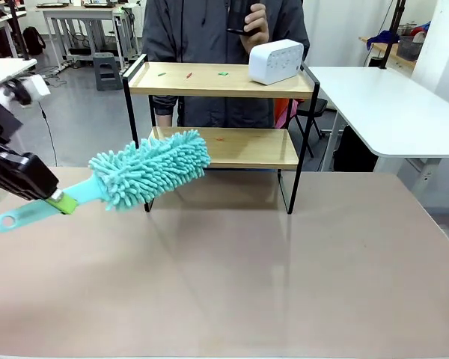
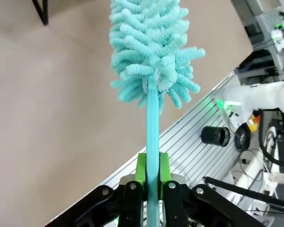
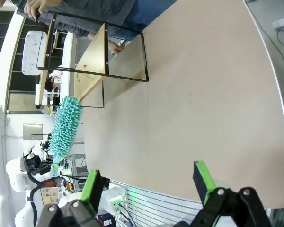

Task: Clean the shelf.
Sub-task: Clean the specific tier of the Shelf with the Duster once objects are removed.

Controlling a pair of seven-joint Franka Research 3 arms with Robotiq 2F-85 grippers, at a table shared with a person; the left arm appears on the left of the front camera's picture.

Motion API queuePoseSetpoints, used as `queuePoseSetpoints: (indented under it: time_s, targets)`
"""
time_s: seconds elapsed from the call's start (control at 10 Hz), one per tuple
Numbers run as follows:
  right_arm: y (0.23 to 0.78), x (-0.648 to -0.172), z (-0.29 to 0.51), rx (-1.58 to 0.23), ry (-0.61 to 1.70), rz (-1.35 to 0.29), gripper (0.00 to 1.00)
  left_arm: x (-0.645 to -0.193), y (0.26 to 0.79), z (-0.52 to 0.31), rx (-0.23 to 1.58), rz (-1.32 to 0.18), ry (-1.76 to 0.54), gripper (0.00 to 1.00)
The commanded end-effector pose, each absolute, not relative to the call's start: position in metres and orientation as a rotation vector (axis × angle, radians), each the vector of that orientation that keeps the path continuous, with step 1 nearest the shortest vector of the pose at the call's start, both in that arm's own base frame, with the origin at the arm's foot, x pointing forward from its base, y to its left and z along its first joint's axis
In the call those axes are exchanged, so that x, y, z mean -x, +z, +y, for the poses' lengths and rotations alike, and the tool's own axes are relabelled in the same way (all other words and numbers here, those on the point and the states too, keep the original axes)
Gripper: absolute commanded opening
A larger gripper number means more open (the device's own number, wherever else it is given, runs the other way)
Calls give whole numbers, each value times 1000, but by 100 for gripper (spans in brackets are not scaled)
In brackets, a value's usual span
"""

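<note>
Within left pincer, clenched: teal duster handle; fluffy head beyond tips, near shelf. Right pincer released, empty, above surface.

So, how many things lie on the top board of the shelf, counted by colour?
Green scraps: 2
Red scrap: 1
White box: 1
Total on the top board of the shelf: 4
</note>
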State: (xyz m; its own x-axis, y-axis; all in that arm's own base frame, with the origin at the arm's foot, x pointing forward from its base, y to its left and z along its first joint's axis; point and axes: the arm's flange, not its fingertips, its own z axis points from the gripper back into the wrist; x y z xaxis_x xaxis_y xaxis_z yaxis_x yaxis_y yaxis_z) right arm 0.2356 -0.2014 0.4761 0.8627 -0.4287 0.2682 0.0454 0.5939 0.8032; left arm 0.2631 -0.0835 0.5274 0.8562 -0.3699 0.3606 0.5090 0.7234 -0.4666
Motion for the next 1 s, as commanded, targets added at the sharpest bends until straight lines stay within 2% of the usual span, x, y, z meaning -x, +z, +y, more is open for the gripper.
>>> queuePoseSetpoints:
  time_s: [0.0, 0.2, 0.3, 0.5, 0.9]
  targets:
    - [477, -237, -201, -917, -268, -493, 100, -249, 545, -69, 599, -305, -507, 12]
    - [477, -237, -201, -917, -268, -493, 100, -260, 532, -78, 586, -264, -500, 12]
    - [477, -237, -201, -917, -268, -493, 100, -255, 530, -80, 590, -292, -391, 12]
    - [477, -237, -201, -917, -268, -493, 100, -261, 527, -94, 557, -332, -325, 12]
    - [477, -237, -201, -917, -268, -493, 100, -294, 524, -129, 466, -429, -159, 12]
